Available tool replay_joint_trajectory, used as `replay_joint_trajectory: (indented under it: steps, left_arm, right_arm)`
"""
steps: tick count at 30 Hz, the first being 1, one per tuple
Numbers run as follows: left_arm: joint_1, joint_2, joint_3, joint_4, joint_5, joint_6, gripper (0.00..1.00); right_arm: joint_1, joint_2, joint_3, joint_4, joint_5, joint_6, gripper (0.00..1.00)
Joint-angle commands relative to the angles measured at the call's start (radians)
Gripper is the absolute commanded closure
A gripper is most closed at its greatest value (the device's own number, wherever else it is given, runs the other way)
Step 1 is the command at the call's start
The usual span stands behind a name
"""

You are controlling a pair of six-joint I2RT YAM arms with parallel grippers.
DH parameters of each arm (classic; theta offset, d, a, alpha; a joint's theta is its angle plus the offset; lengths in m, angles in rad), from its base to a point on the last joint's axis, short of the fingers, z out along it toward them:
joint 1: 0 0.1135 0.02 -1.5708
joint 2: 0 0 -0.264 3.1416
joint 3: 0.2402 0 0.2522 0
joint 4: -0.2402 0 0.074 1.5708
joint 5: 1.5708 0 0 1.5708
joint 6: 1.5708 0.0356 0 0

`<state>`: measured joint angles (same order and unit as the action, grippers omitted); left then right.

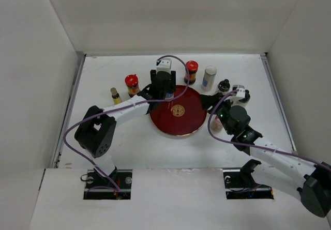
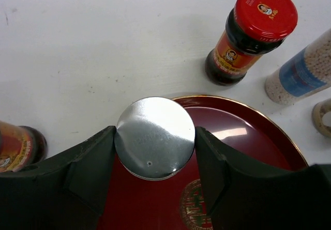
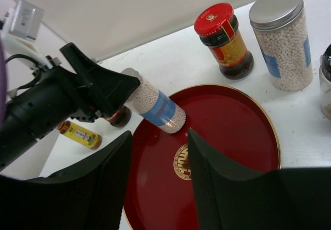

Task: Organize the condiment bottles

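As left end effector (image 2: 155,139) grips tilted bottle (image 3: 158,107), seemingly over plate (image 3: 238,121) rim

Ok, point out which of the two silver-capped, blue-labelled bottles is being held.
The tilted bottle at the far edge of the red plate, clamped in the left gripper. The other bottle stands upright on the table beside the red-lidded jar.

Left arm (image 1: 126,107) & right arm (image 1: 276,155) — white links w/ black joints, purple cables (image 1: 65,139); right gripper (image 3: 159,137) fingers matte black.
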<state>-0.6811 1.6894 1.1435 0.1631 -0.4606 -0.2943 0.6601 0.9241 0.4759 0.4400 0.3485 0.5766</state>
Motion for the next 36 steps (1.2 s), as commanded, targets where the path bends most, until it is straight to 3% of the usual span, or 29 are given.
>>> replay_joint_trajectory:
  steps: [1, 8, 12, 15, 20, 23, 25, 26, 31, 36]
  left_arm:
    - [0.016, 0.001, 0.073, 0.124, 0.011, 0.011, 0.60]
    - [0.018, 0.007, 0.058, 0.134, 0.011, 0.011, 0.24]
    - [0.001, -0.039, 0.039, 0.150, 0.007, 0.012, 0.14]
    - [-0.011, -0.103, -0.002, 0.188, -0.003, 0.012, 0.14]
    - [-0.014, -0.264, -0.111, 0.230, -0.024, 0.000, 0.18]
    - [-0.015, -0.390, -0.232, 0.268, -0.041, -0.038, 0.35]
    - [-0.008, -0.482, -0.322, 0.286, -0.036, -0.092, 0.53]
    - [-0.007, -0.522, -0.364, 0.292, -0.032, -0.115, 0.57]
    - [-0.008, -0.635, -0.537, 0.294, -0.007, -0.154, 0.58]
    - [-0.033, -0.694, -0.694, 0.341, 0.011, -0.218, 0.56]
  right_arm:
    - [-0.009, -0.022, -0.002, 0.020, 0.024, 0.011, 0.45]
    - [-0.023, -0.031, -0.013, 0.020, 0.050, 0.014, 0.32]
    - [-0.023, -0.027, -0.011, 0.020, 0.050, 0.012, 0.31]
    - [-0.021, -0.031, -0.011, 0.020, 0.052, 0.005, 0.38]
    - [-0.017, -0.031, 0.009, -0.015, 0.063, -0.020, 0.74]
    - [-0.012, -0.018, 0.036, -0.073, 0.101, -0.023, 0.80]
    - [-0.003, -0.027, 0.049, -0.127, 0.128, -0.009, 0.78]
    - [0.008, -0.040, 0.050, -0.157, 0.144, 0.006, 0.74]
    - [0.068, -0.132, 0.026, -0.319, 0.248, 0.039, 0.46]
    - [0.085, -0.191, 0.052, -0.535, 0.349, 0.039, 0.30]
